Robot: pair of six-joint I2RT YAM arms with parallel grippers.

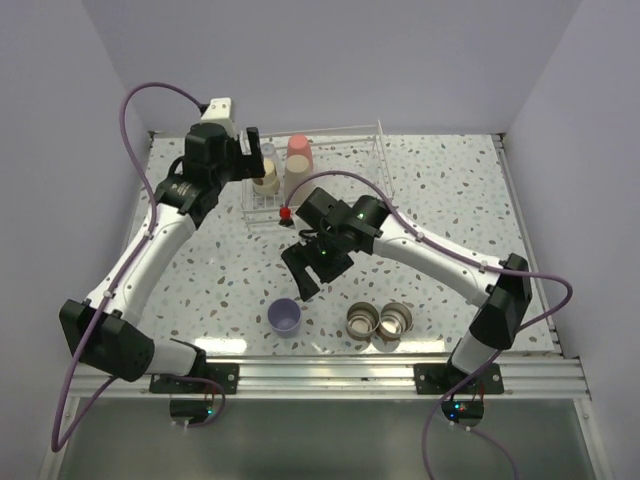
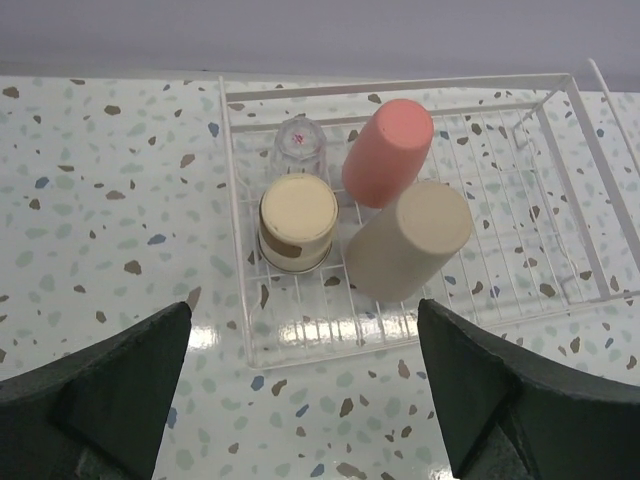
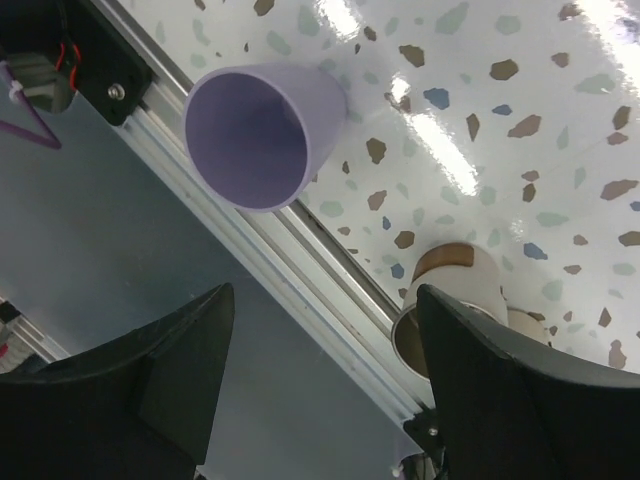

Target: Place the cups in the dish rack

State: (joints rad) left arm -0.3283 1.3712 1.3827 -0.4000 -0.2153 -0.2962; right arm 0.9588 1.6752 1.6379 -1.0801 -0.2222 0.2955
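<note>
Though faint overhead, left wrist shows clear cup [image 2: 297, 148].

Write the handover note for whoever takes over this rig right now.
Left gripper: open, empty, at the near side of the dish rack.
Right gripper: open, empty, above the lavender cup.
In the rack: clear cup, coral cup, beige cup, base-up steel cup.
On the table, near its front edge: the lavender cup, left steel cup, right steel cup.
Done: four of seven racked.
Left: three; the lavender cup looks the likely next pick.
</note>
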